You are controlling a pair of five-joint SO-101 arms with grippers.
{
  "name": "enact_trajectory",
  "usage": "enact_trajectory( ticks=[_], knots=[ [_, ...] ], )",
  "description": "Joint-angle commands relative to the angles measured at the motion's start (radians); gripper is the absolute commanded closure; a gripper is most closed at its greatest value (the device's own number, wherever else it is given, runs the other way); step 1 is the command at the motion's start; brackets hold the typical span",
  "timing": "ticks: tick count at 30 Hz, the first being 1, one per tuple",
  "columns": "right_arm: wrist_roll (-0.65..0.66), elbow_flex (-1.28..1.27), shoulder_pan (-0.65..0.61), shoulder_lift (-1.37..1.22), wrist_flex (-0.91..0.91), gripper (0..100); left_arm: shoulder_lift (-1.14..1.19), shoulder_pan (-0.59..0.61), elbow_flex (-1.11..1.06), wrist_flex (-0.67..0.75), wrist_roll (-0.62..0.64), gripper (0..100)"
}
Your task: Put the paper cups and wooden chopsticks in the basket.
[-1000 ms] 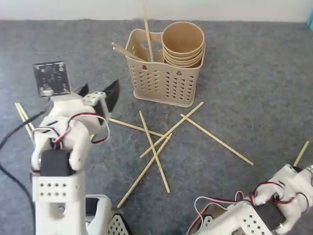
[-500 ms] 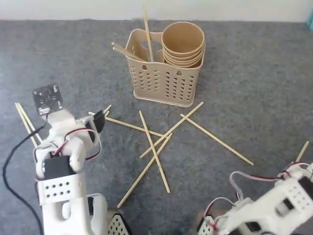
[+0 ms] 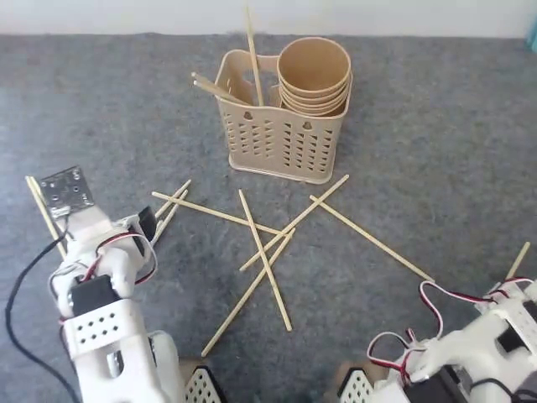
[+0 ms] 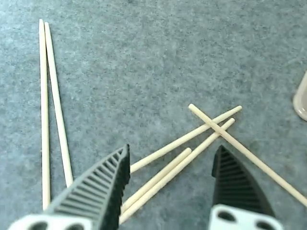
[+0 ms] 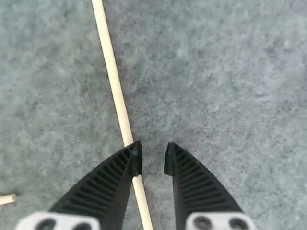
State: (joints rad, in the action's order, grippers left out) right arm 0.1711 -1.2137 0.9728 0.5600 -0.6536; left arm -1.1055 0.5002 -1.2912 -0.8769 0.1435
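At the far left we see a pair of chopsticks (image 3: 39, 204) lying side by side on the grey surface (image 3: 436, 151). Just beside them the left pincer (image 4: 170, 154) hangs released, jaws spread wide over a bunch of chopsticks (image 4: 184, 143). Toward the middle, loose chopsticks (image 3: 265, 256) lie crossed in front of the basket (image 3: 277, 138), which holds stacked paper cups (image 3: 314, 65) and a few upright sticks (image 3: 251, 59). At the far right, the right pincer (image 5: 151, 158) is barely parted, grasping nothing, with a single chopstick (image 5: 112, 81) running under one finger.
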Motion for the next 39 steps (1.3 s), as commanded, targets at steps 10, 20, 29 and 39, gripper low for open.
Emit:
enact_trajectory(
  ticks=[10, 20, 29, 39],
  knots=[
    [-0.040, 0.086, -0.107, -0.004, 0.016, 89.9, -0.015, 0.069, 0.004, 0.054, -0.011, 73],
    [-0.048, 0.140, -0.104, -0.114, 0.010, 89.9, -0.015, 0.069, 0.004, 0.051, -0.011, 73],
    [-0.032, 0.356, -0.101, -0.538, 0.019, 90.5, -0.015, 0.069, 0.002, 0.052, -0.011, 73],
    [-0.028, 0.448, -0.039, -0.599, -0.039, 99.0, -0.015, 0.066, -0.013, 0.052, -0.011, 73]
  ],
)
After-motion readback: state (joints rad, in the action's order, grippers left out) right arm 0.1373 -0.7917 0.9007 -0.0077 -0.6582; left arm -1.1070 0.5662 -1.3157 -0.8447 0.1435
